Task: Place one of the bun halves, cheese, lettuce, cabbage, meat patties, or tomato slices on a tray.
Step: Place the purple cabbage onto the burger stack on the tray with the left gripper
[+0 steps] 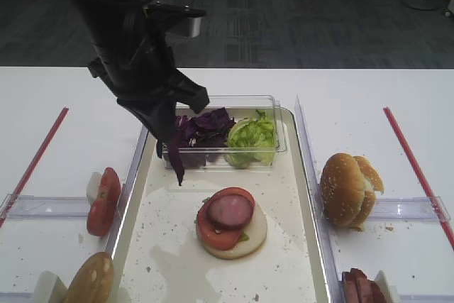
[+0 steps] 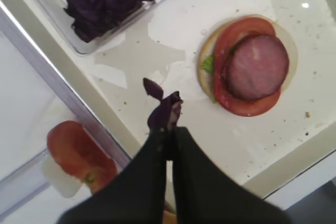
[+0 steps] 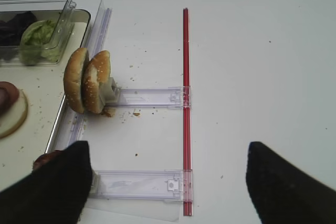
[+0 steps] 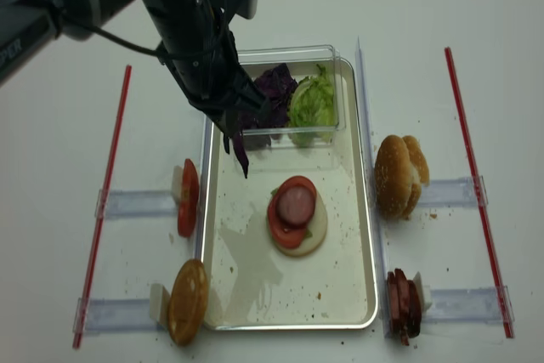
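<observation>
Two black fingers of the left gripper [image 2: 167, 129] are pressed together on a limp dark purple strip of cabbage [image 2: 160, 106], which dangles from the tips above the large cream-white tray with a silvery rim [image 1: 298, 246], near its upper left corner. Just behind the strip sits a small clear plastic box [image 1: 280, 122] holding more purple cabbage shreds [image 1: 206, 129] beside a clump of pale green crinkled lettuce [image 1: 252, 140]. Further down the tray lies a pale bun half [image 1: 248, 239] topped with a red tomato slice [image 1: 213, 228] and a round pinkish-brown meat patty [image 1: 230, 211]. Left of the tray stand upright tomato slices [image 1: 103, 200] and a seedless bun half [image 1: 92, 282]; right of it stand two sesame bun halves [image 1: 347, 189] and meat patties [image 1: 358, 289]. The right gripper [image 3: 168, 182] hangs over the white table [image 3: 262, 77], jaws wide apart.
</observation>
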`<state>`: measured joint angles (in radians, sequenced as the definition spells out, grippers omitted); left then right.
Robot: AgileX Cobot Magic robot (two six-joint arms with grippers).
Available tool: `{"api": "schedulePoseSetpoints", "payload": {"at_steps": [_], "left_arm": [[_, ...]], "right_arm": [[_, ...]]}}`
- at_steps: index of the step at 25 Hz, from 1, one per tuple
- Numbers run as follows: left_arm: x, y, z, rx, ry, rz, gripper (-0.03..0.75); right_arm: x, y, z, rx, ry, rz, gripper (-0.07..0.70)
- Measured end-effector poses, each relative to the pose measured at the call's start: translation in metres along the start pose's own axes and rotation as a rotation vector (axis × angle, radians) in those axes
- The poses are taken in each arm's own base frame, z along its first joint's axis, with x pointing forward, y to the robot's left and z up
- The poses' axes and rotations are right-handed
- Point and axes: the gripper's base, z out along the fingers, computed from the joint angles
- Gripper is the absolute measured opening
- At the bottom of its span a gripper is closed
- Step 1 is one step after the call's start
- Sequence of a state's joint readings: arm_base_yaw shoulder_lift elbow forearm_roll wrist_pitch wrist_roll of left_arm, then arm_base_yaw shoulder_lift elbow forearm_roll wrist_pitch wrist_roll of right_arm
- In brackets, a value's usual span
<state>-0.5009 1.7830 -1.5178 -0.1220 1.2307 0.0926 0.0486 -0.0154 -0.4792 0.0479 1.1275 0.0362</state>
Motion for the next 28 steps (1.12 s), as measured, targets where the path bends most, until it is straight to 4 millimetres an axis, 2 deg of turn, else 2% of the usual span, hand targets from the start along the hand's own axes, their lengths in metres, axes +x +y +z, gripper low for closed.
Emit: {"api": "schedulePoseSetpoints", "payload": {"at_steps": [4, 10, 14, 20, 28], "left_arm": [[0.000, -0.028, 0.003, 0.033, 0.006, 0.068, -0.009], [0.007, -0.081, 0.007, 0.082, 0.021, 0.198, -0.009], [0.011, -0.102, 0.008, 0.132, 0.029, 0.231, -0.009], [0.010, -0.105, 0.010, 0.137, 0.022, 0.234, -0.009], [-0.004, -0.097, 0.048, 0.119, 0.052, 0.201, -0.009]], "right_arm": [[0.000, 0.000, 0.000, 0.000, 0.000, 0.000, 0.615], [0.000, 0.000, 0.000, 0.000, 0.000, 0.000, 0.615], [0.000, 0.000, 0.000, 0.000, 0.000, 0.000, 0.615], [0.000, 0.000, 0.000, 0.000, 0.000, 0.000, 0.615], [0.000, 0.000, 0.000, 0.000, 0.000, 0.000, 0.615]]}}
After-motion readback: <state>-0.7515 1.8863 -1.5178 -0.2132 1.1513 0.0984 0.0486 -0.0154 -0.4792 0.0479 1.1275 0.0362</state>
